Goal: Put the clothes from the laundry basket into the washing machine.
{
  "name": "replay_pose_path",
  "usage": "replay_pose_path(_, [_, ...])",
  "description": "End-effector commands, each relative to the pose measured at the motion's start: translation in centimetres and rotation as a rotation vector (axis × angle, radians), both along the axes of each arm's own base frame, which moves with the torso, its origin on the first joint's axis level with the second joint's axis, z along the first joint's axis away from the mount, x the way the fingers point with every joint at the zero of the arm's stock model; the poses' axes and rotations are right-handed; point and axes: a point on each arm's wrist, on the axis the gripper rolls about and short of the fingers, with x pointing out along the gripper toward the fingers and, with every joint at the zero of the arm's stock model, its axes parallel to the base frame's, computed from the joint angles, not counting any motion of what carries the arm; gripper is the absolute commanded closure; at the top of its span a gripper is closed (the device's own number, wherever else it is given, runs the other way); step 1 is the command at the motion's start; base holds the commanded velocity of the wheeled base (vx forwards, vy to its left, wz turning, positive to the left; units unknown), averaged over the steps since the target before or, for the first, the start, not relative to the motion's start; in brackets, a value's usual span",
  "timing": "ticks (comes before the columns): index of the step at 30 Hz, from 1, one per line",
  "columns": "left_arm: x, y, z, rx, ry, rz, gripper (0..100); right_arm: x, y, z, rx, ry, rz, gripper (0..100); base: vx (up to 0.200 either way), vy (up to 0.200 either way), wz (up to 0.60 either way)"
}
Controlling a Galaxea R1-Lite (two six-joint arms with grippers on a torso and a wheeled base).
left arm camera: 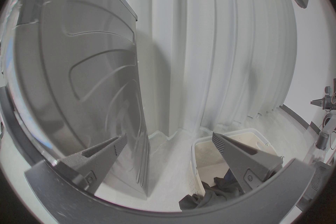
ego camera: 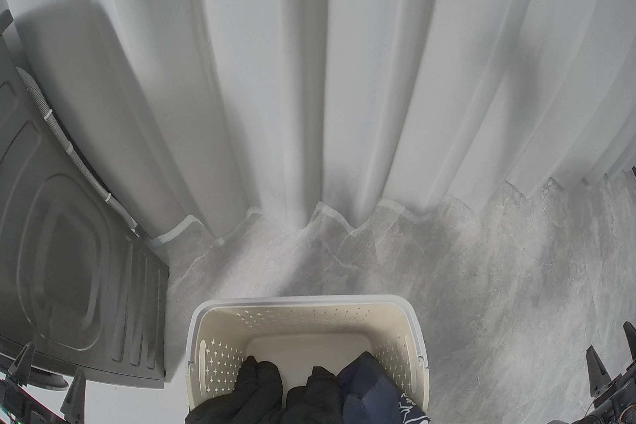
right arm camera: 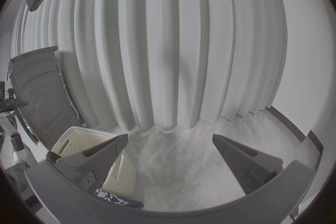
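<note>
Laundry corner, seen from just behind the robot. A cream, perforated laundry basket (ego camera: 199,339) stands on the grey marbled floor (ego camera: 517,286), in front of a white pleated curtain (ego camera: 331,48) that hangs down to the floor. The clothes (ego camera: 311,395) hang over the basket's near rim, partly outside it: two black garments and, beside them on the robot's right, a navy garment (ego camera: 371,389) with white print. The far part of the basket's bottom is bare. The washing machine (ego camera: 66,286), grey, stands to the robot's left of the basket and a little apart from it, turning an embossed side panel to the viewer. A ribbed hose (ego camera: 73,157) runs along the machine's edge next to the curtain. The left gripper (left arm camera: 168,137) is low on the left, close to the machine's side panel, with its two fingers spread wide and nothing between them. The right gripper (right arm camera: 168,137) is low on the right above bare floor, well apart from the basket, its fingers likewise spread wide and holding nothing.
</note>
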Motion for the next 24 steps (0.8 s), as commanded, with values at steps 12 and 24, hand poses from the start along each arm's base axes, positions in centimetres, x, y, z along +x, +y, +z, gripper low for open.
replay_pose_path(12, [0.04, 0.00, -0.52, 0.002, 0.006, 0.002, 0, 0.10, 0.00, -0.50, 0.000, 0.013, 0.001, 0, -0.200, 0.000, 0.00])
replay_pose_path(24, [0.04, 0.00, -0.52, 0.002, 0.006, 0.000, 0, 0.10, 0.00, -0.50, 0.000, 0.013, 0.001, 0, -0.200, 0.000, 0.00])
